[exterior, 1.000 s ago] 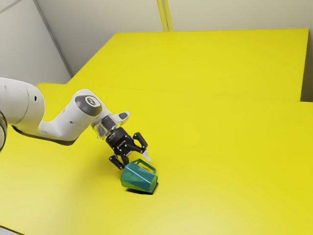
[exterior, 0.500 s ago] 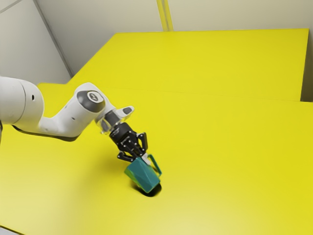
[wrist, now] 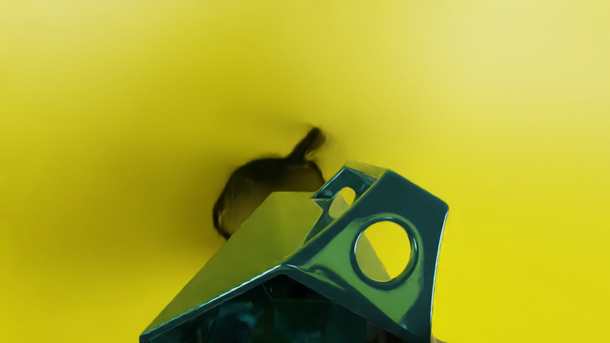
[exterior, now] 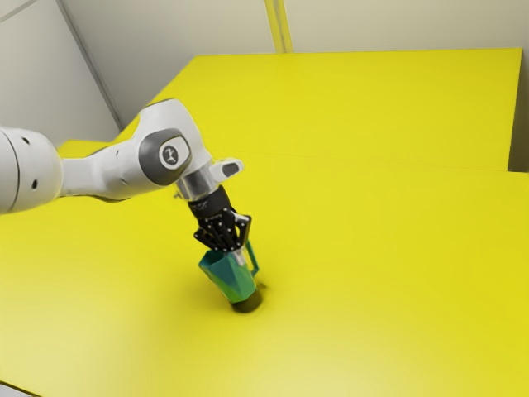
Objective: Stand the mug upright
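Just below claw [exterior: 238, 255], green-teal mug [exterior: 230, 277] tilted, open mouth facing up toward claw, handle [exterior: 254, 258] close beside claw's tips; claw clamped on mug's wall at rim; past mug from claw, dark shadow [exterior: 246, 306] on yellow table [exterior: 372, 248]

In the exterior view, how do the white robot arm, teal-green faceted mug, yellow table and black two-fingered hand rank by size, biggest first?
1. Yellow table
2. White robot arm
3. Black two-fingered hand and teal-green faceted mug: too alike to rank.
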